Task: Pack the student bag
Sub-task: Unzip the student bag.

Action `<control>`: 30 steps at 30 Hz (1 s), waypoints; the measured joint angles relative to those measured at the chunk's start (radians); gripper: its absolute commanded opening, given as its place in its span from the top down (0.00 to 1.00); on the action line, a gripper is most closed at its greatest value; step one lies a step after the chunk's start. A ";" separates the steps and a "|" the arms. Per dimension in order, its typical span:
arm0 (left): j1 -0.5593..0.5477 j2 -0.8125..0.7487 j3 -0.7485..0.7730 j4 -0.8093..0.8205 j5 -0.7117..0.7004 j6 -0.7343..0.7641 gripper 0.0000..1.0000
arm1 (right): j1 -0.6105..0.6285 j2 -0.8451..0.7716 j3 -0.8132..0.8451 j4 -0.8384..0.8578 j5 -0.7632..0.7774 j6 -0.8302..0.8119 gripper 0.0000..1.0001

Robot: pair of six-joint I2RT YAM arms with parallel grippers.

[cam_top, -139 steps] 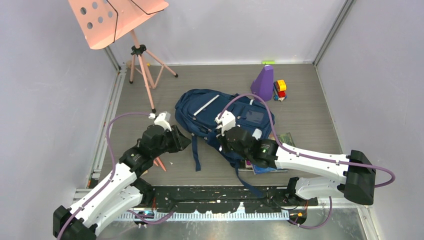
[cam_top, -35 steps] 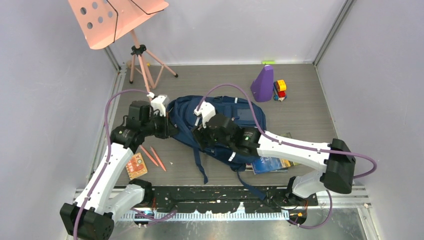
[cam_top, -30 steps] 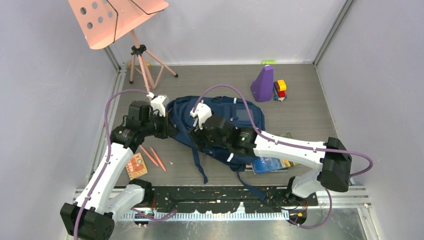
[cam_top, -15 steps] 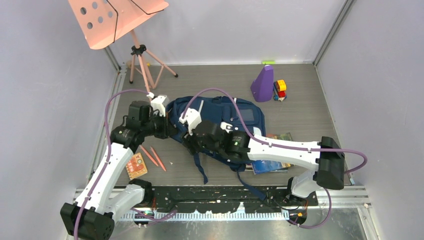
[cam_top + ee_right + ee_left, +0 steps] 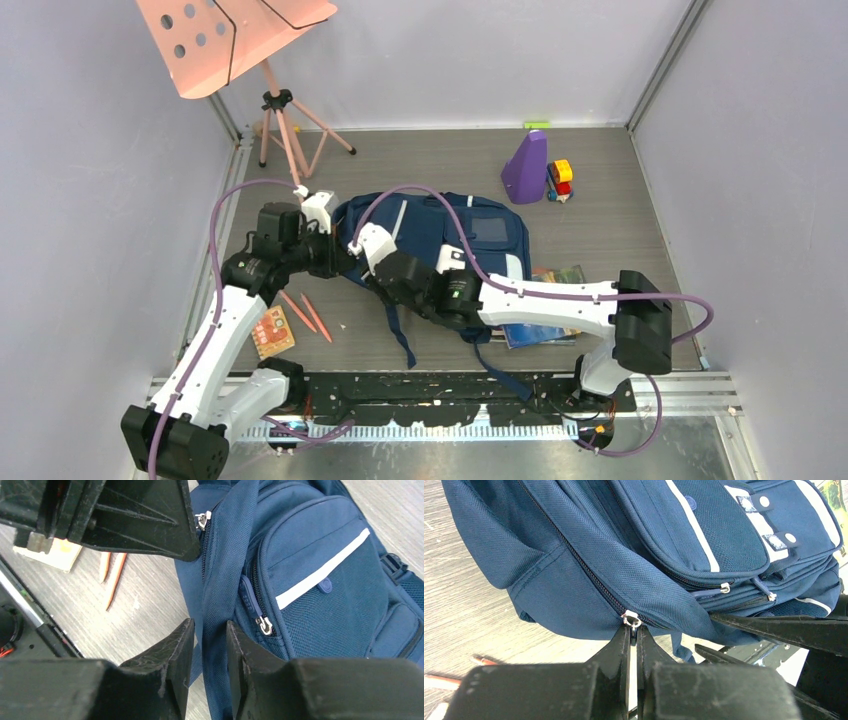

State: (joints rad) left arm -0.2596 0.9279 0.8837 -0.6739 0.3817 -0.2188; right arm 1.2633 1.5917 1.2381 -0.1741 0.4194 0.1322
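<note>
The student bag (image 5: 470,235), navy with white stripes, lies flat mid-floor. My left gripper (image 5: 338,255) is at its left edge, shut on the silver pull (image 5: 631,622) of the main zipper, whose teeth run closed up the bag (image 5: 574,555). My right gripper (image 5: 372,272) sits just right of it, with its jaws narrowed onto a fold of navy fabric (image 5: 220,590) beside the front pocket's zipper pull (image 5: 265,625). In the right wrist view the left fingers (image 5: 145,525) show at the top, above the right gripper (image 5: 209,630).
Two orange pencils (image 5: 310,315) and an orange card (image 5: 272,332) lie on the floor left of the bag. Books (image 5: 545,325) stick out under its right side. A purple cone (image 5: 527,165) and a toy (image 5: 560,178) stand behind. A pink music stand (image 5: 285,140) is at the back left.
My right arm has slid left across the bag to its left edge and its jaws, shut before, have opened and are now closing on the fabric fold. The left arm has moved up a little and shut its jaws on the zipper pull.
</note>
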 measured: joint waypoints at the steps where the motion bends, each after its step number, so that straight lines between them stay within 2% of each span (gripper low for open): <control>1: 0.000 0.000 0.000 0.000 0.000 0.000 1.00 | 0.005 0.005 0.000 0.006 0.021 -0.005 0.73; 2: 0.000 0.000 0.000 0.001 0.000 0.000 1.00 | 0.009 0.010 0.000 0.012 0.046 -0.011 0.84; 4: 0.000 0.000 0.000 0.002 0.000 0.000 1.00 | 0.019 0.021 0.000 0.024 0.091 -0.030 0.97; 5: 0.000 0.000 0.000 0.002 0.000 0.000 1.00 | 0.023 0.029 0.000 0.033 0.120 -0.034 0.98; 11: 0.001 -0.003 -0.002 0.005 -0.035 0.001 1.00 | 0.035 0.044 -0.001 0.077 0.206 -0.053 0.99; 16: -0.003 -0.010 -0.001 0.003 -0.081 0.006 1.00 | 0.035 0.002 -0.058 0.145 0.206 -0.075 0.99; 24: 0.009 0.024 0.072 -0.022 -0.086 0.006 1.00 | 0.032 -0.211 -0.198 0.174 0.134 -0.093 0.99; 30: 0.023 0.089 0.151 -0.051 -0.071 0.008 1.00 | 0.024 -0.373 -0.263 0.131 0.052 -0.101 0.99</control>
State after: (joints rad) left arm -0.2371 1.0164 1.0351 -0.7254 0.3107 -0.2111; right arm 1.2873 1.2186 0.9749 -0.0433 0.4717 0.0307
